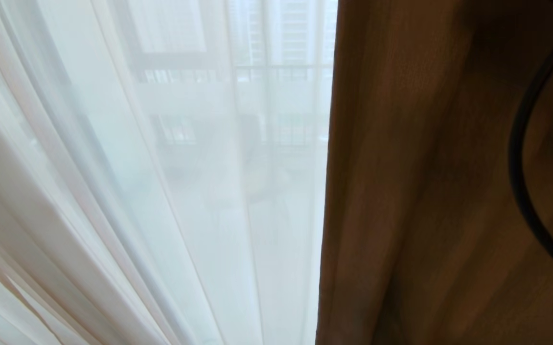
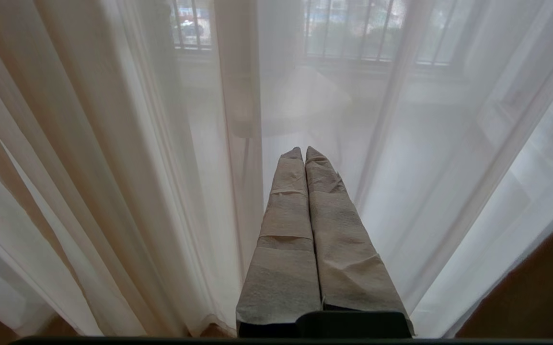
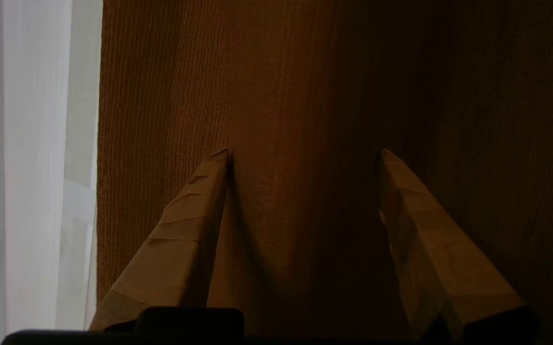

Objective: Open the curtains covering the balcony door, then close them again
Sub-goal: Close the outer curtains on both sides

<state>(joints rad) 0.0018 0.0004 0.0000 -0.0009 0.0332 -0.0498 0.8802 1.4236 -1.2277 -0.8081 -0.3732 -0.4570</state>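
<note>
The curtains hang in two layers. The thin white sheer (image 1: 137, 182) fills the left of the head view, and the thick woven drape (image 1: 425, 191), dark against the light, fills the right, its edge running down the middle. My right gripper (image 3: 305, 153) is open right up against the thick drape (image 3: 276, 96), with the cloth showing through the gap between its paper-wrapped fingers (image 3: 185, 230). My left gripper (image 2: 304, 149) is shut on nothing and points at the sheer (image 2: 425, 167). The balcony door is veiled by the sheer; only faint dark frame lines (image 1: 171, 60) show through.
A black cable (image 1: 516, 158) loops in front of the thick drape at the right of the head view. Railings (image 2: 348, 28) and a pale rounded shape (image 2: 305, 100) show dimly behind the sheer. Neither arm is in the head view.
</note>
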